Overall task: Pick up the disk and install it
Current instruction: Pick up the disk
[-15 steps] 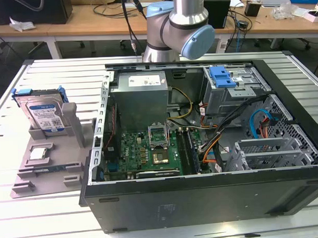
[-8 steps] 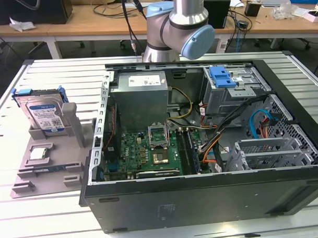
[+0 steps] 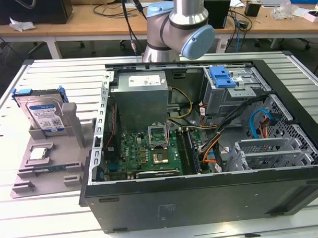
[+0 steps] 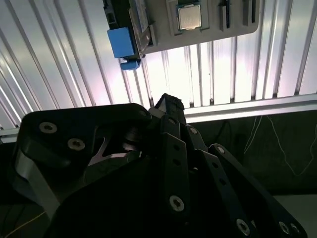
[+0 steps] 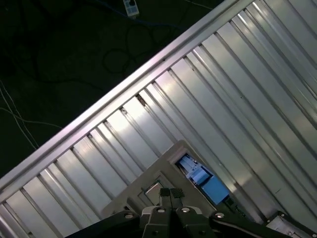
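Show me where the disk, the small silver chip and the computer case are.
disk [image 3: 45, 113]: exterior view, on its blue-and-white label.
small silver chip [image 4: 189, 17]: second wrist view, on its metal top.
computer case [image 3: 203, 198]: exterior view, on its black near wall.

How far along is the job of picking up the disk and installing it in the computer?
Done: nothing that shows. The disk stands in the grey holder, on the exterior view's left of the open computer case. In hand: nothing; the gripper, jaws shut and empty, is well apart from the disk in the first wrist view. Left: both the pick-up and the install.
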Controlling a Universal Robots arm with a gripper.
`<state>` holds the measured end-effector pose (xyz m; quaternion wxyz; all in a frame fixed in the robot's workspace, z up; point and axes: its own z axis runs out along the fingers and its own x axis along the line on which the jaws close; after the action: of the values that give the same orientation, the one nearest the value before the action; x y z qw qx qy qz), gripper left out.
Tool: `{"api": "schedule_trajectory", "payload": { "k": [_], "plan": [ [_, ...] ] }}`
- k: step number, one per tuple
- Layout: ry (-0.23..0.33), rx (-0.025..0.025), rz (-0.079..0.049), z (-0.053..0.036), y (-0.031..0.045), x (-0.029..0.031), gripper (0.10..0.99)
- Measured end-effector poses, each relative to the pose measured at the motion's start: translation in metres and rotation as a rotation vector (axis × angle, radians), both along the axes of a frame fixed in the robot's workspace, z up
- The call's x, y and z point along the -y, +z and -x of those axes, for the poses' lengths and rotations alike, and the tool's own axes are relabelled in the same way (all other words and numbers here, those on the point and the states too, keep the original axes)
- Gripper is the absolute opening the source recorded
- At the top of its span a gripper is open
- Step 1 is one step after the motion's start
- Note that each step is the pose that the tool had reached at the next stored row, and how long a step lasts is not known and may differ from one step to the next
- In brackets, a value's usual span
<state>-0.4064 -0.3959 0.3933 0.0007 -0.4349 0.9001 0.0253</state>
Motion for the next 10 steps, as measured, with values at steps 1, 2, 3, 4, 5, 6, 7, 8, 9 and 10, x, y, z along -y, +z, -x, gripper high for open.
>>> {"api": "schedule_trajectory", "payload": {
  "k": [1,2,3,4,5,6,7,8,9,10],
  "plan": [
    [0.011,0.0001,0.000,0.0000,-0.0001,0.0000,0.106],
    [0.019,0.0001,0.000,0.0000,-0.0001,0.0000,0.106],
    [0.034,0.0000,0.000,0.0000,0.0000,0.0000,0.106],
    [0.043,0.0001,0.000,0.0000,0.0000,0.0000,0.106],
    [0.050,0.0001,0.000,0.0000,-0.0001,0.0000,0.106],
    [0.062,0.0001,0.000,0.0000,0.0000,0.0000,0.106],
    [0.069,0.0001,0.000,0.0000,0.0000,0.0000,0.106],
    [0.077,0.0001,0.000,0.0000,0.0000,0.0000,0.106],
    [0.089,0.0001,0.000,0.0000,0.0000,0.0000,0.106],
    [0.101,0.0001,0.000,0.0000,0.0000,0.0000,0.106]
  ]
}}
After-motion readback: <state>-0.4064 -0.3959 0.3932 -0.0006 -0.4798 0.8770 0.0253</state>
